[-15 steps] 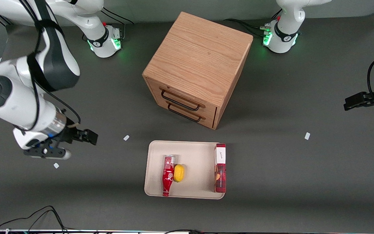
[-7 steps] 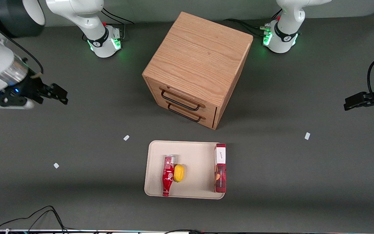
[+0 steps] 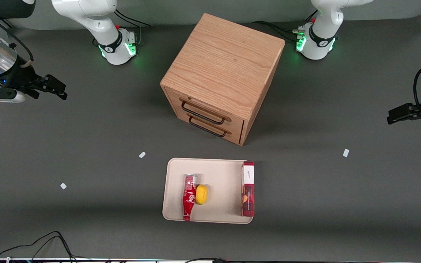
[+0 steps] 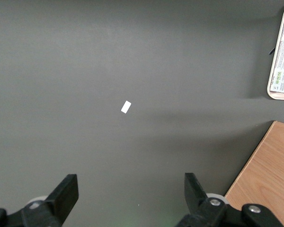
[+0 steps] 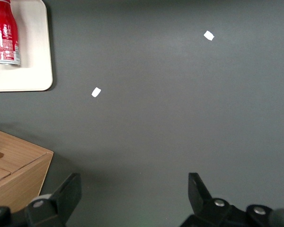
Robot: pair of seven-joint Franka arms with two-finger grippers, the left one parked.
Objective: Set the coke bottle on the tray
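Note:
The coke bottle (image 3: 189, 197) lies on its side in the cream tray (image 3: 219, 171), its red cap toward the front camera and its silver end toward the cabinet. It also shows in the right wrist view (image 5: 6, 38) on the tray (image 5: 35, 56). My gripper (image 3: 57, 89) is open and empty, held high, far from the tray toward the working arm's end of the table. In the right wrist view the gripper (image 5: 135, 194) holds nothing between its fingers, over bare table.
A yellow lemon (image 3: 201, 194) touches the bottle on the tray. A long red-and-white box (image 3: 247, 188) lies along the tray's edge nearest the parked arm. A wooden drawer cabinet (image 3: 223, 73) stands farther from the camera than the tray. Small white tape marks (image 3: 142, 155) dot the table.
My gripper has drawn away from the tray, moving up and back toward the working arm's end of the table. The bottle, lemon and box have stayed in place.

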